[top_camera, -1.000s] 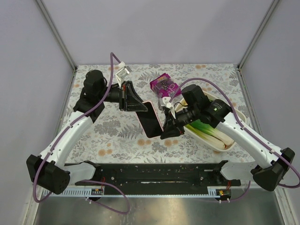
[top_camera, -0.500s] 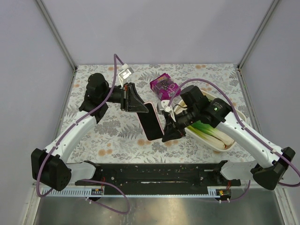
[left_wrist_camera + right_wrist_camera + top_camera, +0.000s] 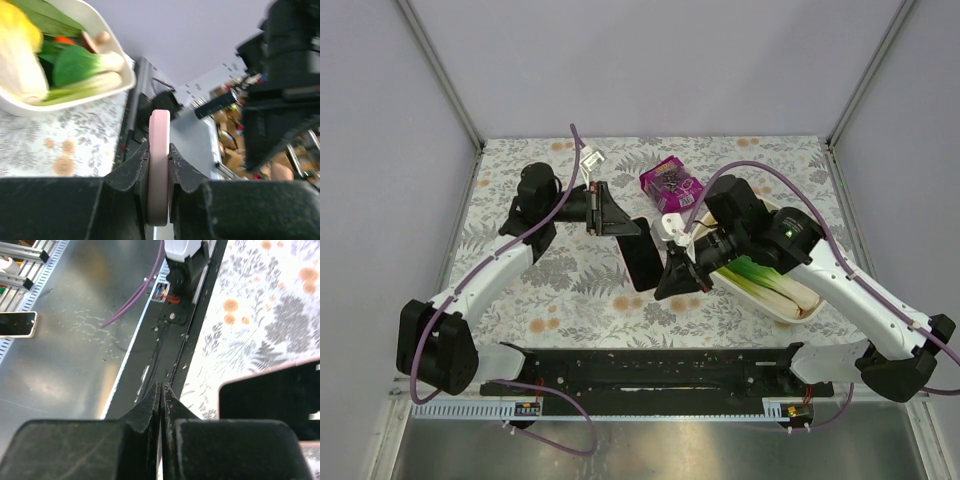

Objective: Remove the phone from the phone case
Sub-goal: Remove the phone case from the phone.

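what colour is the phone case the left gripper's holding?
Pale pink; the phone case edge shows best in the left wrist view.

The phone case (image 3: 159, 165) is pale pink, the phone (image 3: 642, 264) black-faced. The surface (image 3: 560, 290) shows grey foliage with orange blossoms. The packet (image 3: 670, 182) is purple, the dish (image 3: 75, 102) white.

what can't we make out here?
Top view: whether the right gripper touches the phone; its own body covers the fingertips.
Left wrist: phone case edge-on in the left gripper, so whether the phone sits inside is hidden.
Right wrist: phone cut off by the right edge.
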Available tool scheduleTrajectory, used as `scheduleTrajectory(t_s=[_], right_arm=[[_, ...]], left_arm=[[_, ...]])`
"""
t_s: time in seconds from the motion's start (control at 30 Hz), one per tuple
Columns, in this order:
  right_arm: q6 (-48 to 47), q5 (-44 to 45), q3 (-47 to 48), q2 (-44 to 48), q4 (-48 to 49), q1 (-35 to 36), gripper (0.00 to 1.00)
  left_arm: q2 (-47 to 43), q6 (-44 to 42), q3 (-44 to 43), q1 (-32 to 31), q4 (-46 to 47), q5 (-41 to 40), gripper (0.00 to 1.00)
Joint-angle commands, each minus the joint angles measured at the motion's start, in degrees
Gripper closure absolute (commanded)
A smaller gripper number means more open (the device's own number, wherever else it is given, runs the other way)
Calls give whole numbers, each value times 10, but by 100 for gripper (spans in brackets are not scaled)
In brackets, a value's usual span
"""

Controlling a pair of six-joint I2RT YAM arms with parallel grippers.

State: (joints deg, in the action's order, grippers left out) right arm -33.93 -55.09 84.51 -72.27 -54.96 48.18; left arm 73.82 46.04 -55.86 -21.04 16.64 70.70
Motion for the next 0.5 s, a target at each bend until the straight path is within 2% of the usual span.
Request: scheduleTrajectory(t_s=[0.0,0.1,0.17,0.33,0.37,0.4,0.47], right_arm=[[37,32,23,4,71,11,100],[76,98,1,11,108,9,95],[102,139,-15,21,135,6,77],[181,220,-41,33,208,-22,42],[194,220,-42,30,216,-33,31],[209,225,-41,31,230,-44,25],[231,211,-37,20,239,-63,21]], left_arm=[[-12,-64,-10,8,-1,-65,100],[-29,-103,-21,7,-43,-62,100],[-42,-132,-31,7,-76,-62,100],[-67,-224,-65,7,-165,-62,100],[-70,-241,-72,7,-189,-60,100],[-75,-258,-79,6,-207,-57,100],[-84,-287,-92,3,-246,-56,100]])
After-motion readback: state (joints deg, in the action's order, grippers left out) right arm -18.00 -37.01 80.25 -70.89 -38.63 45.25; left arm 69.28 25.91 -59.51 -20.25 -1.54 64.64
